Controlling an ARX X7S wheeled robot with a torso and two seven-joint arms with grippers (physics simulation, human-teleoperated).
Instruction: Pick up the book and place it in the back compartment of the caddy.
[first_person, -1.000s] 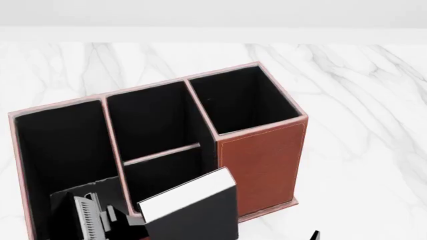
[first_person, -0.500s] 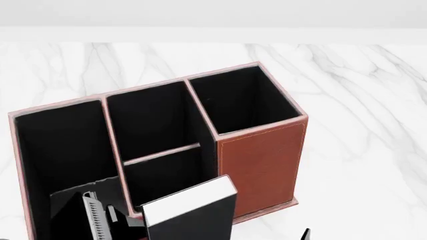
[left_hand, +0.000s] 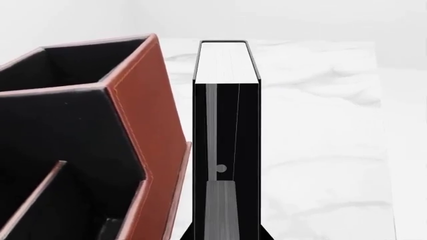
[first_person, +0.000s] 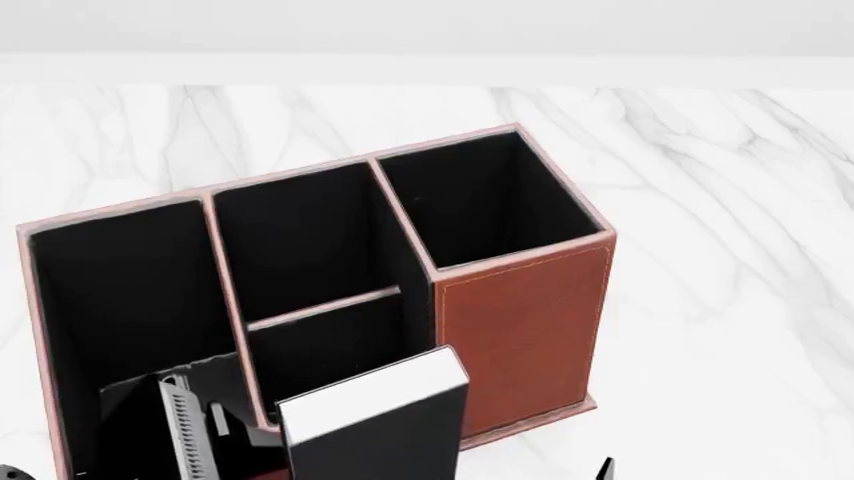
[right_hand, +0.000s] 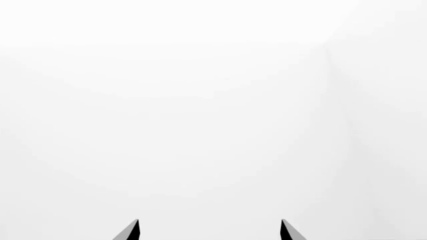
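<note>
A bare simulated desk setting, closest to an office or study: a white marble-patterned tabletop runs back to a plain pale wall, with flat, shadowless rendering throughout. What points to desk work is a reddish-brown leather-look caddy with black-lined pockets and pale stitched rims, standing on the marble, and a black hardback book with a white page block beside it.

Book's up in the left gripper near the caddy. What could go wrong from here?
1. The book hangs tilted by the low wall of the caddy; lowering now may catch the rim.
2. The back compartment looks narrow, so a skewed book could jam or knock the cross divider.
</note>
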